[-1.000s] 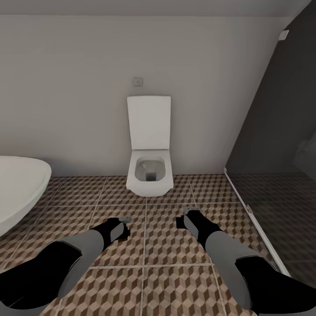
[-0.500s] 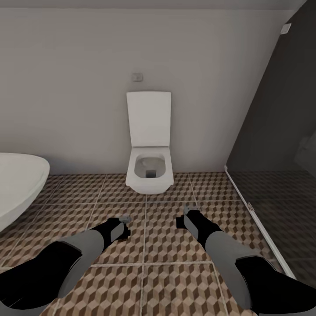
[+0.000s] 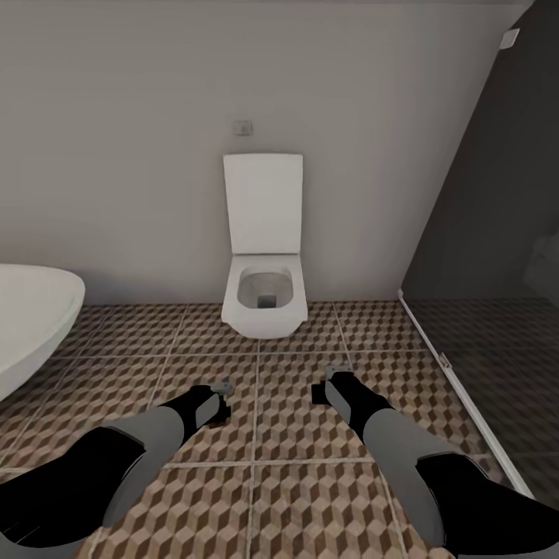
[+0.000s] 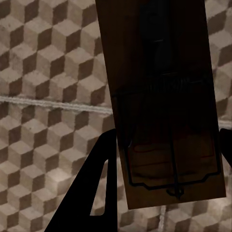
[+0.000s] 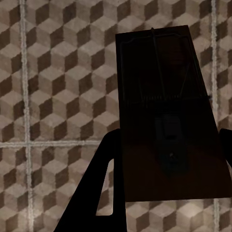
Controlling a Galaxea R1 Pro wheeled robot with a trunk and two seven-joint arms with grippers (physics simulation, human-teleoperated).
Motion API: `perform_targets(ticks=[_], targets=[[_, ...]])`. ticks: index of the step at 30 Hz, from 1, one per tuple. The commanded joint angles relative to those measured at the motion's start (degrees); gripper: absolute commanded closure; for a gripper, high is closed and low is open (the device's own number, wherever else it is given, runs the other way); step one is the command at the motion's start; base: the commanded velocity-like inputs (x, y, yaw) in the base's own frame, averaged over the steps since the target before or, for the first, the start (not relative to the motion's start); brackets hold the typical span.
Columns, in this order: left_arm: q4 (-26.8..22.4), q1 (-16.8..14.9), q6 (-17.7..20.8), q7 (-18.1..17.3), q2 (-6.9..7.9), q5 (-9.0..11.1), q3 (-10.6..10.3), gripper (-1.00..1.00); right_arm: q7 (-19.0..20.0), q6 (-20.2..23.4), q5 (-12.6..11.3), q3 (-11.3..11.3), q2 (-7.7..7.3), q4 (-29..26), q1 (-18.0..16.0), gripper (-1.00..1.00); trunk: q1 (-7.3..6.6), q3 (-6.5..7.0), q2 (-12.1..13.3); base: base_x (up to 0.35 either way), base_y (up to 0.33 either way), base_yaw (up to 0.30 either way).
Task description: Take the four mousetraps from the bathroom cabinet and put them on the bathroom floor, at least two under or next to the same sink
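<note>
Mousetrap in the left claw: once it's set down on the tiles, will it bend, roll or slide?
The mousetrap is a flat wooden board, so probably stiff and light. With broad flat faces it should lie still on the tiled floor, not roll or tip. On what look like smooth tiles a nudge might slide it. Its thin wire parts look like the delicate bit.

The bathroom floor (image 3: pixel 295 473) carries a cube pattern in brown, beige and white, crossed by pale grout lines. Ahead of both claws, the toilet (image 3: pixel 264 303) is plain white against a light grey wall (image 3: pixel 116 155). The basin rim (image 3: pixel 35 326), off beyond the left gripper (image 3: pixel 221 400), is white too. Beyond the right gripper (image 3: pixel 322 386) stands a dark grey glass panel (image 3: pixel 497 233). Each gripper's mousetrap (image 4: pixel 164 111) (image 5: pixel 169 121) is dark brown wood with black wire.
</note>
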Motion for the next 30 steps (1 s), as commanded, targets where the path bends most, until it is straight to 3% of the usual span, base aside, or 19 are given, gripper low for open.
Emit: perform_targets(ticks=[1,30], targets=[[0.07,-0.06,0.14,0.24,-0.03,0.45,-0.48,1.0,-0.49,0.24,-0.61,0.43,0.0,-0.08,-0.02,1.0,0.22,-0.23,-0.44,0.0,0.0,0.0],[0.07,0.11,0.14,0.24,-0.03,0.45,-0.48,1.0,-0.51,0.24,-0.61,0.43,0.0,-0.08,-0.02,1.0,6.59,-5.44,-12.07,0.0,0.0,0.0]])
